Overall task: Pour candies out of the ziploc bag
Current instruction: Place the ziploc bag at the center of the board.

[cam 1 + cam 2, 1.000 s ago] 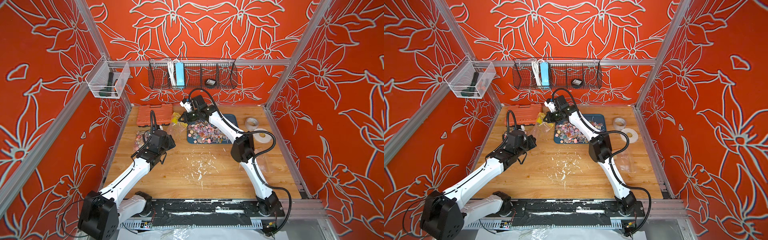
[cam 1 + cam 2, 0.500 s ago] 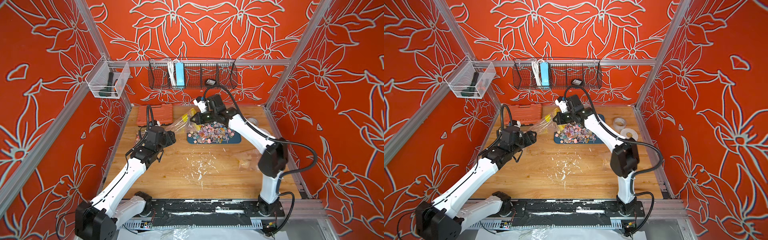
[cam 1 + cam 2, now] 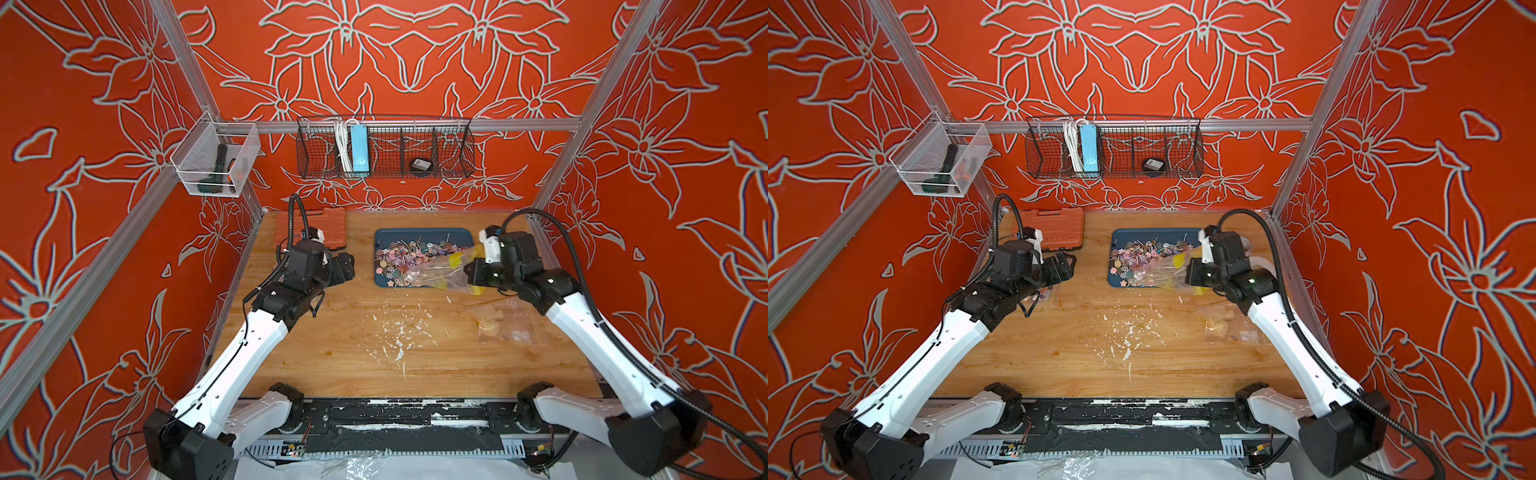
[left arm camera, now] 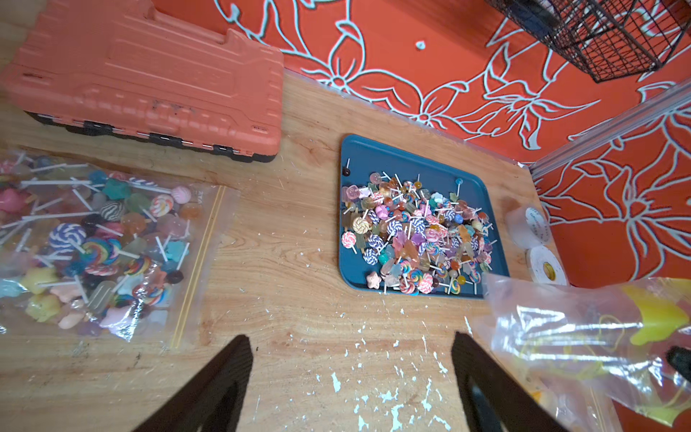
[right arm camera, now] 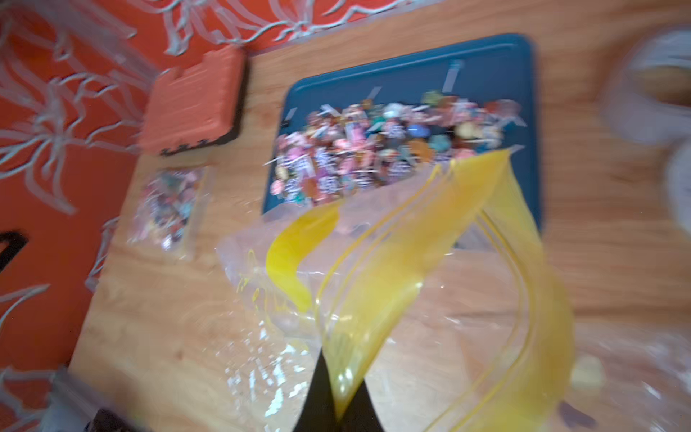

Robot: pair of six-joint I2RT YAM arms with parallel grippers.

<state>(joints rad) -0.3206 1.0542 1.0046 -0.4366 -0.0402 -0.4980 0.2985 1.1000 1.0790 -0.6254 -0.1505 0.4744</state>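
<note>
The candies (image 3: 411, 255) (image 3: 1144, 255) (image 4: 415, 239) (image 5: 374, 149), tiny multicoloured lollipops on white sticks, lie heaped in a blue tray (image 3: 461, 237) (image 4: 374, 157) (image 5: 467, 60). My right gripper (image 3: 471, 274) (image 3: 1190, 274) (image 5: 338, 389) is shut on the yellow zip edge of the clear ziploc bag (image 3: 440, 272) (image 3: 1163, 270) (image 4: 583, 336) (image 5: 392, 262). The bag hangs limp over the tray's near right corner and looks empty. My left gripper (image 3: 347, 266) (image 3: 1069, 266) (image 4: 350, 338) is open, holds nothing, and hovers over bare wood left of the tray.
A second clear bag full of candies (image 4: 93, 247) (image 5: 170, 202) lies on the wood by my left arm. An orange tool case (image 3: 332, 224) (image 4: 149, 82) sits at the back left. Tape rolls (image 4: 531, 228) stand right of the tray. Another clear bag (image 3: 507, 320) lies under my right arm.
My left gripper opened and let go of the bag. My right arm swung rightward across the tray, carrying the bag from the tray's left side to its near right corner.
</note>
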